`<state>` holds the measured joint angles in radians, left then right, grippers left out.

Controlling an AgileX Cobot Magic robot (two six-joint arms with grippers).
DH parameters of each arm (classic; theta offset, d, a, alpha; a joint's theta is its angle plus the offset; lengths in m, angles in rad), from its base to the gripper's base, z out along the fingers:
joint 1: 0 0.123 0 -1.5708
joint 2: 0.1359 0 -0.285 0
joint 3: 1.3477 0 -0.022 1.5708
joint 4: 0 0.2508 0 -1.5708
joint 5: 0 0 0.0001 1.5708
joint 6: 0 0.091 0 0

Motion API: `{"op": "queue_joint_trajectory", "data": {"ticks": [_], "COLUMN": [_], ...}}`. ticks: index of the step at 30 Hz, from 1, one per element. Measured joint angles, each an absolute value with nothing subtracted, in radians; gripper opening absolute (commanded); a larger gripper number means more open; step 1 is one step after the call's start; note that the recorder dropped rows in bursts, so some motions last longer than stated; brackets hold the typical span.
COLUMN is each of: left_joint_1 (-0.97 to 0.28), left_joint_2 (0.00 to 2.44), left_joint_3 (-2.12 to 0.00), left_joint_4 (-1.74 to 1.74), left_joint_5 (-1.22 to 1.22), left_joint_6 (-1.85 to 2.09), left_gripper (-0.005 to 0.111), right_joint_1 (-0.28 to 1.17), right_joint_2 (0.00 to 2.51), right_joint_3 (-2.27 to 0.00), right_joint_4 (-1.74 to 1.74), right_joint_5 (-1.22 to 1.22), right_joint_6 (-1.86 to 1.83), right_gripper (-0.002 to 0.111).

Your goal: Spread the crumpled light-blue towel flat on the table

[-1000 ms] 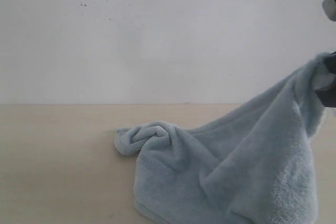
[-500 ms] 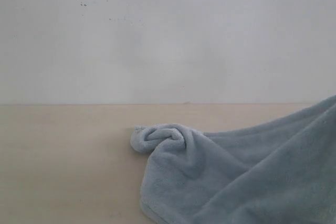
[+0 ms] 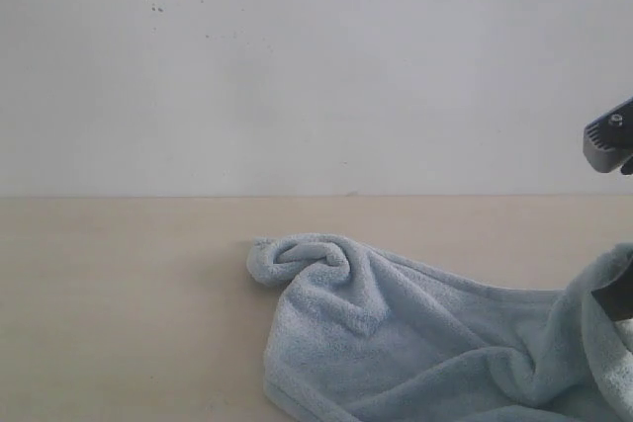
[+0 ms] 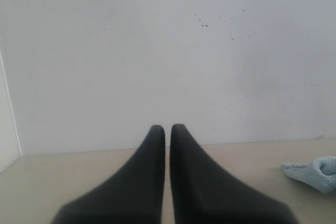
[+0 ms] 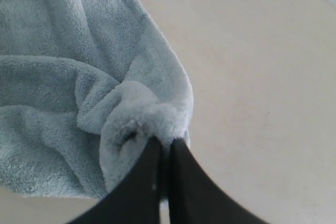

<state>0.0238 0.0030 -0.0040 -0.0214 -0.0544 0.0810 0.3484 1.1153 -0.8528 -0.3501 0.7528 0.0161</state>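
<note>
Where the exterior view takes in the scene, the towel (image 3: pixel 396 333) lies on the right half of the counter (image 3: pixel 119 303). It is a pale light-blue terry cloth with a fluffy, looped pile. Its left end is rolled into a soft knot of twisted folds. From there it spreads in shallow ridges toward the right edge, where a fold rises off the surface. The counter is smooth, matte and pale beige, and behind it stands an off-white wall (image 3: pixel 297 66) with a few dark specks. Of the right arm (image 3: pixel 609 138) only a grey housing shows at the right edge, well above the counter, with a dark piece lower down against the raised fold.

Seen from the left wrist, the left claw (image 4: pixel 167 129) is two smooth matte-black fingers (image 4: pixel 152 171), broad at the base and tapering to rounded tips. They sit side by side with only a thin slit between them and nothing in it. The claw is aimed across the counter (image 4: pixel 252 156) at the wall, and the rolled end of the towel (image 4: pixel 315 174) lies well off to one side.

From the right wrist, the right claw (image 5: pixel 165 148) points down, its black fingers (image 5: pixel 142 182) pinched together on a bunched corner of the towel (image 5: pixel 79 77). Plush pile puffs out around the tips. The cloth falls away in thick, rounded folds, with bare counter (image 5: pixel 252 77) beside it.
</note>
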Motion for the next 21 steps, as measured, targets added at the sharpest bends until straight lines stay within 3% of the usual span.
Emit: {"op": "queue_joint_trajectory", "data": {"ticks": [14,21], "left_joint_1": [0.024,0.024], "left_joint_2": [0.003,0.003], "left_joint_3": [-0.004,-0.004], "left_joint_4": [-0.027,-0.098], "left_joint_5": [-0.074,-0.093], "left_joint_6": [0.062,-0.517], "left_gripper": [0.004,0.004], "right_joint_1": [0.348,0.348], "right_joint_2": [1.115,1.115], "right_joint_3": [-0.853,-0.853], "right_joint_4": [-0.313,-0.313], "right_joint_5": [0.779,0.765], "right_joint_6": [0.026,0.026], "right_gripper": [0.0,0.0]}}
